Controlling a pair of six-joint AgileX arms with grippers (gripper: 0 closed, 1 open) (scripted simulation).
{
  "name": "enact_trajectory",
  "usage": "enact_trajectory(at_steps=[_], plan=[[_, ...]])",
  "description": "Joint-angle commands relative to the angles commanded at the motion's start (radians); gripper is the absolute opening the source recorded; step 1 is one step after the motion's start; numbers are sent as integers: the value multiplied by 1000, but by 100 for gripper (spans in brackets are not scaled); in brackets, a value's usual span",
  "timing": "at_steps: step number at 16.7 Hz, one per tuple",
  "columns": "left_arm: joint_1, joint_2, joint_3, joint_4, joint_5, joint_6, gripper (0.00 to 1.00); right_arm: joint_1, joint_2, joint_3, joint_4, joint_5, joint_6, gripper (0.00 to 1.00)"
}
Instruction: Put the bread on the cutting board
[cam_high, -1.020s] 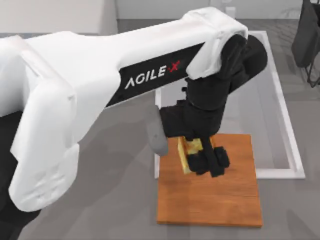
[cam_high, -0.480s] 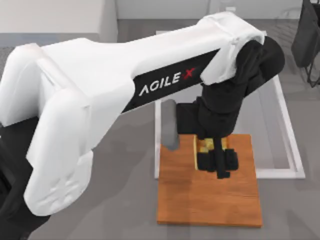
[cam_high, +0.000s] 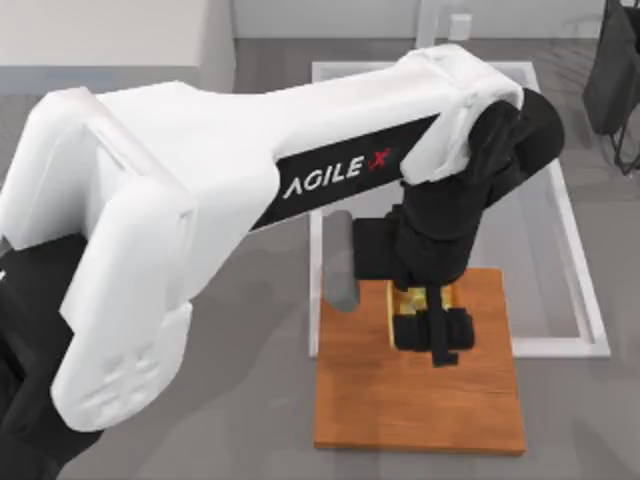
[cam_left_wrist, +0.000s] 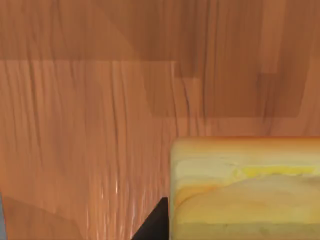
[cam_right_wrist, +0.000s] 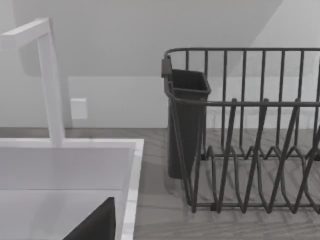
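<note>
The bread (cam_high: 414, 298), a small golden-yellow chunk with toasted crust, sits between the black fingers of my left gripper (cam_high: 430, 328), which is shut on it. The gripper hangs over the far half of the cutting board (cam_high: 420, 405), a large orange-brown wooden square. In the left wrist view the bread (cam_left_wrist: 245, 190) is close above the board's grain (cam_left_wrist: 100, 125), with one black fingertip (cam_left_wrist: 156, 225) beside it. I cannot tell whether the bread touches the wood. A dark wedge (cam_right_wrist: 95, 225) at the edge of the right wrist view is part of my right gripper.
The white sink basin (cam_high: 575, 250) lies just beyond and to the right of the board, with its faucet (cam_right_wrist: 50, 85) at the back. A dark wire dish rack (cam_right_wrist: 250, 140) with a cutlery cup (cam_right_wrist: 187, 120) stands at the far right (cam_high: 612, 80). My left arm's white link covers the table's left.
My left gripper has carried the bread rightward from the board's far left edge toward its far middle. It then settled slightly lower over the wood.
</note>
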Motion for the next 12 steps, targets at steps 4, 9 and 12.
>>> enact_trajectory(at_steps=[4, 9, 12], plan=[[-2, 6, -36, 44, 0, 0, 0, 0, 0, 0, 0, 0, 0, 100], [-4, 17, -80, 99, -1, 2, 0, 0, 0, 0, 0, 0, 0, 100], [-4, 18, -81, 99, -1, 2, 0, 0, 0, 0, 0, 0, 0, 100]])
